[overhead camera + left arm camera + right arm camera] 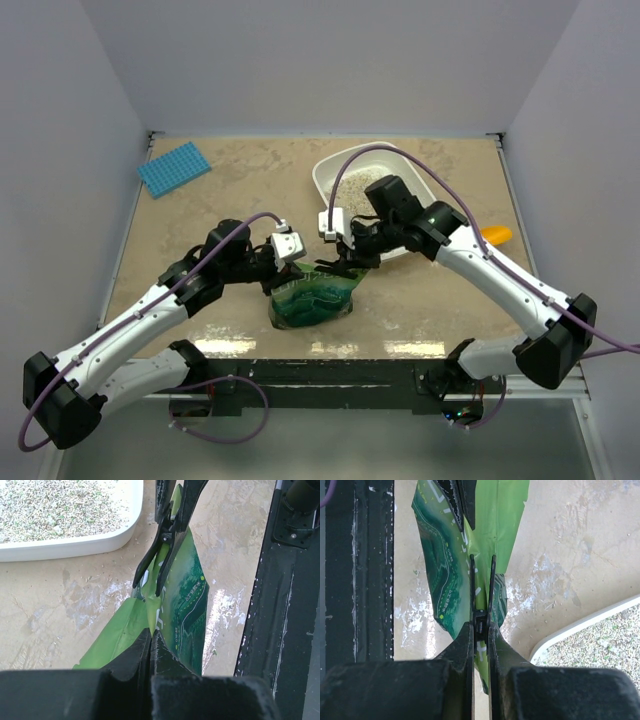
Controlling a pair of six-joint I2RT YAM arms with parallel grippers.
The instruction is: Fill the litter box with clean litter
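Left gripper: fingers squeezed tight together on the top seam of the green pouch, no gap showing, film pinched right between them
Right gripper: holding a black clip with its open prongs astride the pouch's folded top, fingers nearly touching
Clip: thin black two-pronged piece poking out past the right fingers, one prong on each side of the fold
Pouch position: standing more or less upright on the table, close to the front edge, between the two arms, top seam held by the left gripper only, darker green print on the sides
Litter box: white tray toward the back right of the table, partly hidden by the right arm, just beyond the pouch; near rim close to the pouch but not touching
Clean litter: pale grainy layer spread over the floor of the box, plus some stray grains and dusty smears on the tabletop near the rim
Scoop: orange, at the right side of the table, mostly hidden behind the right arm
Mat: blue, gridded, flat at the back left corner, well apart from everything else
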